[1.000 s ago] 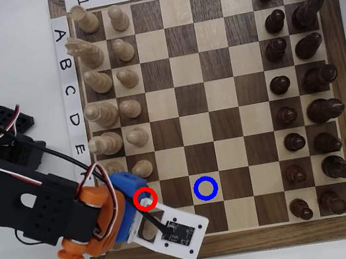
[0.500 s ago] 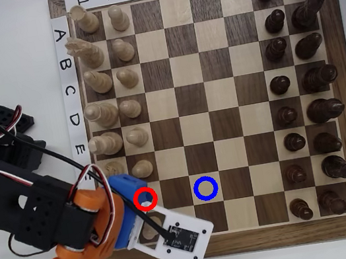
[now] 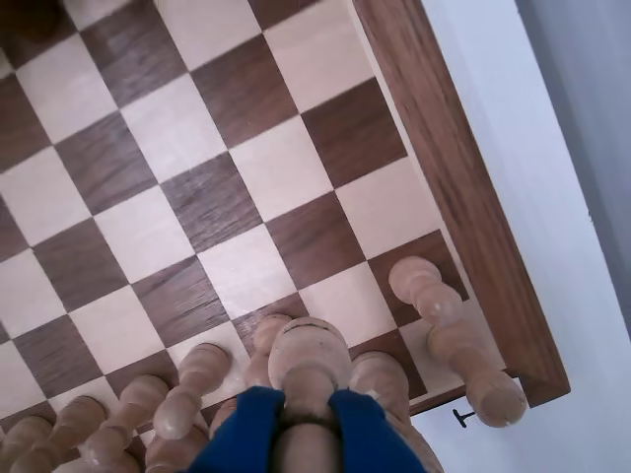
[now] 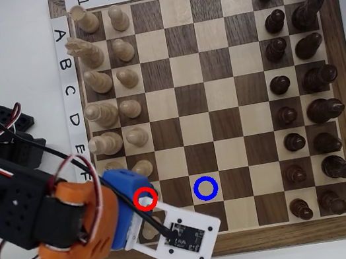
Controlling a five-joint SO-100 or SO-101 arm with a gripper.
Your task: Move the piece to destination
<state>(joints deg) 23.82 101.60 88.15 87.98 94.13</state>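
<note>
The piece, a small pale pawn [image 3: 309, 357], is held between my blue fingers [image 3: 246, 426] in the wrist view, which press on both sides of its neck. My gripper [image 3: 309, 406] is shut on it. In the overhead view the pawn [image 4: 147, 200] is in the air, lifted off the G2 square with the red ring, partly covered by my gripper [image 4: 140, 202]. The destination, the square with the blue ring [image 4: 205, 189], is two squares to the right in the same row and holds nothing.
Pale pieces [image 4: 126, 77] fill columns 1 and 2 above my gripper, with pawns close beside the held one [image 3: 192, 379]. A taller pale piece [image 3: 449, 335] stands near the board's edge [image 3: 463, 197]. Dark pieces [image 4: 282, 83] line columns 7 and 8.
</note>
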